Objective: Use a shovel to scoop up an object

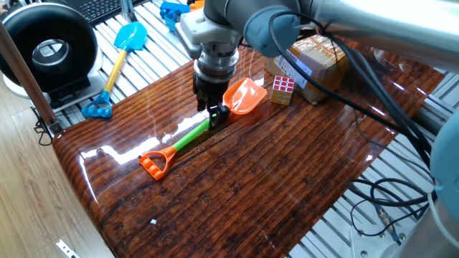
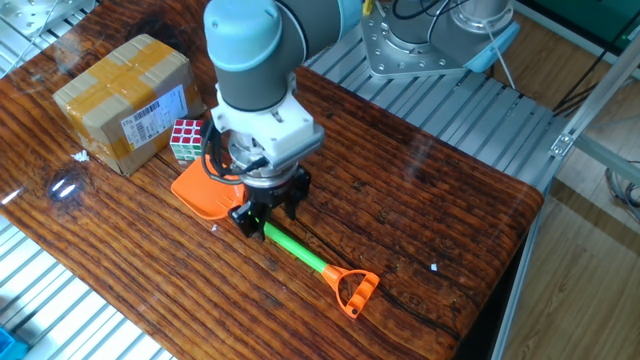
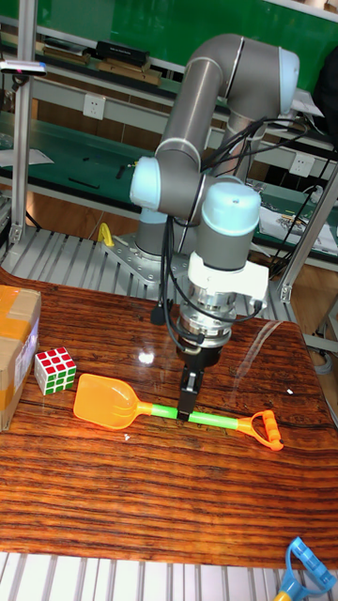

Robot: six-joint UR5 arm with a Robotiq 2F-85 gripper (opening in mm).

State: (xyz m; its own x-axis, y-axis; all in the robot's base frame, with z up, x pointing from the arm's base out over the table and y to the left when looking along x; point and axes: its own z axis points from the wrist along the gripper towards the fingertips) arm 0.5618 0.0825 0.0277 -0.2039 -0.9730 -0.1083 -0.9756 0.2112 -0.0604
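Observation:
The shovel lies flat on the wooden table (image 1: 237, 186), with its orange blade (image 1: 244, 97) near the cube, a green shaft (image 1: 190, 133) and an orange handle (image 1: 153, 164). The small multicoloured cube (image 1: 282, 89) stands just beyond the blade, against the cardboard box. My gripper (image 1: 214, 112) points straight down over the shaft close to the blade. It is open, with a finger on either side of the shaft. The other fixed view shows the same gripper (image 2: 268, 212), blade (image 2: 204, 190) and cube (image 2: 186, 138). The tall fixed view shows the gripper (image 3: 188, 406) low at the shaft (image 3: 211, 419).
A brown cardboard box (image 1: 315, 59) sits behind the cube. A blue shovel with a yellow shaft (image 1: 118, 61) lies on the metal slats off the table. A black round device (image 1: 46, 46) stands at the far left. Cables hang at the right edge (image 1: 387, 201).

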